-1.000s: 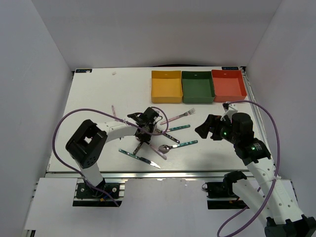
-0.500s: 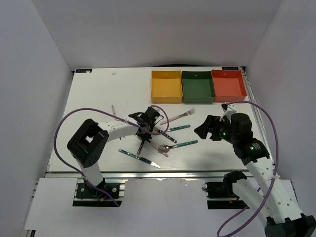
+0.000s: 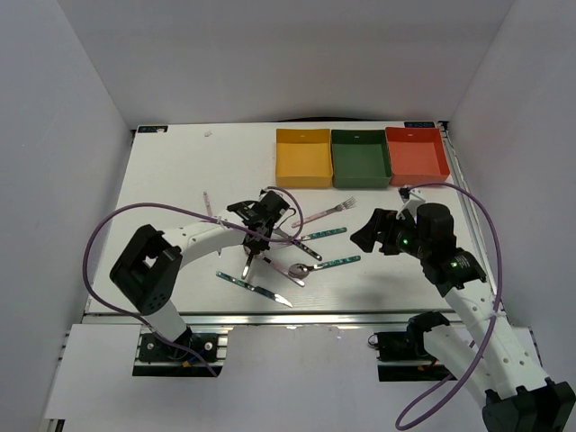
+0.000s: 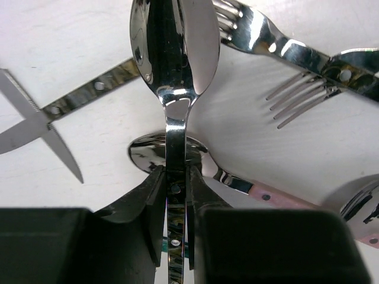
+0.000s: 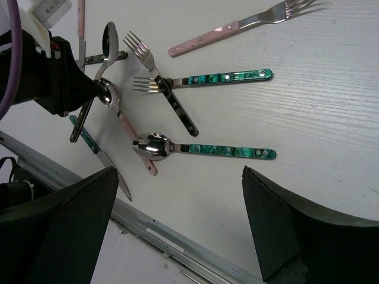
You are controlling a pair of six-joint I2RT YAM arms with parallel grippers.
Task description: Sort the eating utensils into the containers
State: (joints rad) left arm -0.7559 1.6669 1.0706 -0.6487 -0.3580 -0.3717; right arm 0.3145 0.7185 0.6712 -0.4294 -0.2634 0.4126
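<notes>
My left gripper [image 3: 263,219] is shut on the neck of a dark-handled spoon [image 4: 174,47]. The spoon is raised a little over the pile, above a pink-handled spoon [image 4: 249,188]. It also shows in the right wrist view [image 5: 108,36]. My right gripper [image 3: 367,234] is open and empty, above the table beside a teal-handled spoon [image 5: 204,149]. A teal fork [image 5: 207,79], a dark fork [image 5: 172,100], a pink fork [image 5: 237,26] and a teal knife [image 3: 254,288] lie on the table. The yellow bin [image 3: 302,160], dark green bin [image 3: 360,160] and red-orange bin [image 3: 417,155] stand in a row at the back.
A pink-handled knife [image 3: 209,205] lies crossed with a dark-handled knife at the left of the pile. The metal front rail of the table [image 5: 148,234] runs close below the utensils. White walls enclose the table on three sides.
My left gripper has moved slightly back and left with the dark-handled spoon in it. My right gripper has barely moved, still open.
</notes>
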